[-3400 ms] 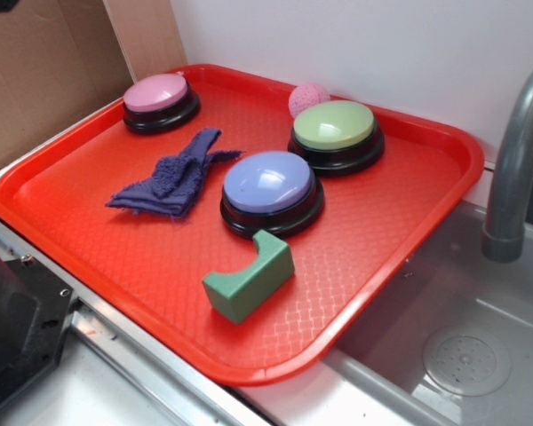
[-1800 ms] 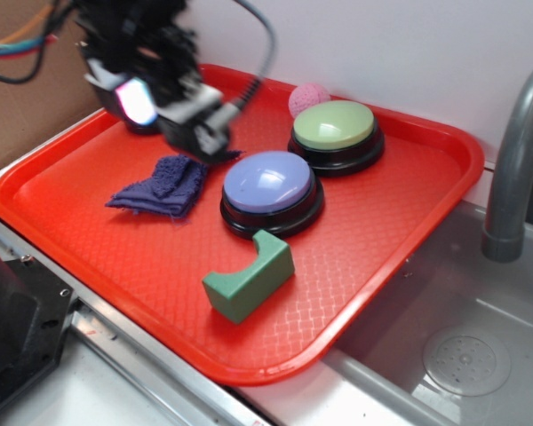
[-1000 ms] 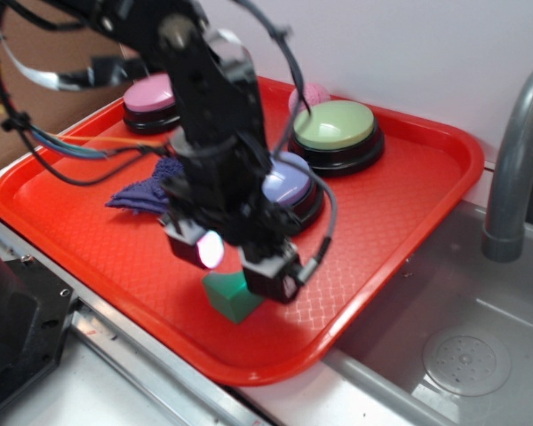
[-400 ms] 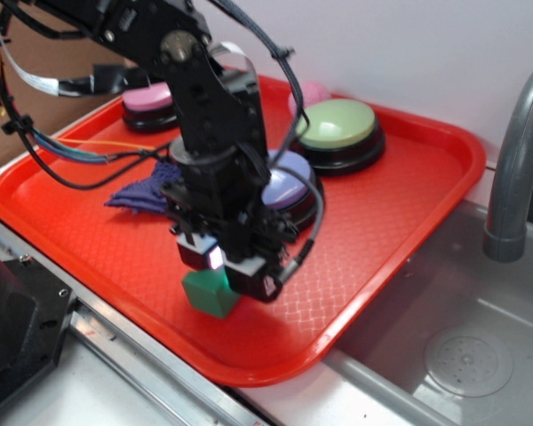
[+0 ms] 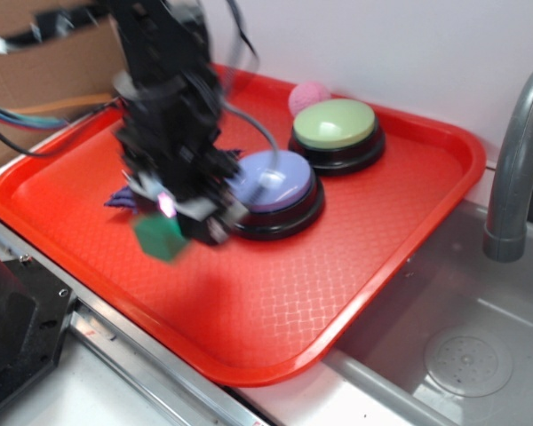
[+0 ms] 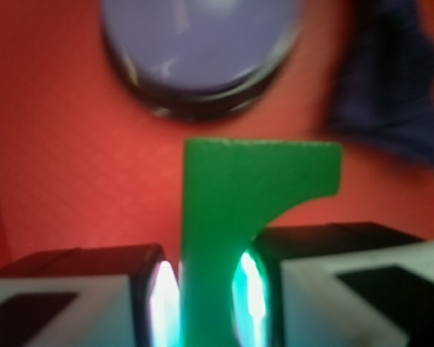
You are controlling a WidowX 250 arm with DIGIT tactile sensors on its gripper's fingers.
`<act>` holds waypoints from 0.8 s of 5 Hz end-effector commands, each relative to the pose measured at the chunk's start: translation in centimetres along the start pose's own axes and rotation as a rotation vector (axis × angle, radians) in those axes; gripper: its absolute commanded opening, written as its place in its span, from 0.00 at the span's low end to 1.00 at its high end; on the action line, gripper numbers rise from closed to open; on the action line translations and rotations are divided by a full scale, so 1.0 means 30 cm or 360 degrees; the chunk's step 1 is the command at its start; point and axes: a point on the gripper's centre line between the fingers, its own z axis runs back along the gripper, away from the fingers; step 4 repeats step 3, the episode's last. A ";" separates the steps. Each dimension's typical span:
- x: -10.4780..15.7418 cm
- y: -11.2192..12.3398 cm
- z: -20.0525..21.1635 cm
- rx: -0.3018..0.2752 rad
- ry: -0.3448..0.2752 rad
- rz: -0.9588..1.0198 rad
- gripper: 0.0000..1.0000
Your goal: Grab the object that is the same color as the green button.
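Note:
The object, a small dark green block (image 5: 160, 238) with a curved notch, hangs above the red tray (image 5: 382, 231), clamped between the pads of my gripper (image 5: 182, 222). In the wrist view the block (image 6: 231, 188) stands upright between the two lit fingers of the gripper (image 6: 206, 289), its notch facing right. The green button (image 5: 335, 124), pale green on a black base, sits at the tray's far side, well to the right of the gripper.
A lavender button (image 5: 271, 182) sits just right of the gripper and shows in the wrist view (image 6: 199, 43). A purple cloth (image 6: 390, 87) lies beside it. A pink ball (image 5: 308, 96) rests behind the green button. Faucet (image 5: 515, 169) and sink (image 5: 444, 355) are on the right.
The arm came in, dropped onto the green block near the tray's front and shut on it. Now the block is lifted off the tray and carried to the left.

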 end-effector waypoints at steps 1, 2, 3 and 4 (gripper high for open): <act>0.026 0.211 0.203 0.0055 -0.0085 -0.0075 0.00; 0.002 0.285 0.238 0.0065 0.0057 -0.0003 0.00; -0.002 0.291 0.271 -0.0006 0.0247 0.0082 1.00; -0.002 0.291 0.271 -0.0006 0.0247 0.0082 1.00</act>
